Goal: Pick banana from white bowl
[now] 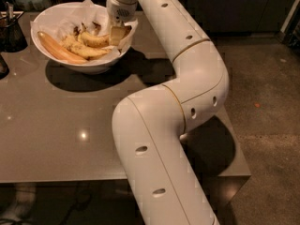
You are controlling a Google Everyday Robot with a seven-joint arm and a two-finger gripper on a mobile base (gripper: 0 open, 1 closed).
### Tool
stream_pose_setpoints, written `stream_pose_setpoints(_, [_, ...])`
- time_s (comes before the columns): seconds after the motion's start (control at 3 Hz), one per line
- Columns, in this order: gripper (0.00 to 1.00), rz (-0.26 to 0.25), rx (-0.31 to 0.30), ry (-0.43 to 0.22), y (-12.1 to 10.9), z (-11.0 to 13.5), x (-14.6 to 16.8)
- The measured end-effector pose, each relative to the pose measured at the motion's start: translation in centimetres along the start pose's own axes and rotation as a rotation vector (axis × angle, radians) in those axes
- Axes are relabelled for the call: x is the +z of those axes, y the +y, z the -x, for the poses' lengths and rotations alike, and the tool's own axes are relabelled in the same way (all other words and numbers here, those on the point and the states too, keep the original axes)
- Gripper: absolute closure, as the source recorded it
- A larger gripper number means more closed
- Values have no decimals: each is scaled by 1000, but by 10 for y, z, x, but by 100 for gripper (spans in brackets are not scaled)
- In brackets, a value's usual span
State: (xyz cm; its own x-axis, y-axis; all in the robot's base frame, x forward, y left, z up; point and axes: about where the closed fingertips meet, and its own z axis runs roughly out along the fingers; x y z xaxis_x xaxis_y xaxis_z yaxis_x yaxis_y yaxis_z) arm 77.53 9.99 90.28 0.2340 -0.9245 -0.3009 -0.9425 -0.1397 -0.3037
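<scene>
Several bananas in white bowl (96,67); pincer (117,33) down inside its right side.
Bowl sits far left on grey worktop (61,125), lined with crumpled paper (86,8). Speckled curved banana (95,41) lies in it, right end meeting the pincer; whether the pincer is clamped, cannot tell. Smooth orange banana (56,49) lies along the left wall. Dark holder (10,32) just beside bowl.

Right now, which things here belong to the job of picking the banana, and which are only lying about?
For the job: long curved yellow speckled banana; wide round white paper-lined bowl; the arm's pincer, down at the bowl's right side.
Lying about: smooth straighter orange-toned banana; short stubby spotted banana; dark cup at the grey table's left edge.
</scene>
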Motion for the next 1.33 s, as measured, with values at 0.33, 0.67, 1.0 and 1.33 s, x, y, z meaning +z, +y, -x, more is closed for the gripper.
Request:
stream_pose_setpoints(0.33, [100,-58,-42,-49,-8,12,-25])
stream_pose_setpoints(0.67, [100,-86,-69,-95,-9,18,-40])
stream_pose_setpoints(1.0, [100,-90,-68,-97,-12,20,-37])
stream_pose_setpoints(1.33, [100,-77,-31,-118,-4,21,-47])
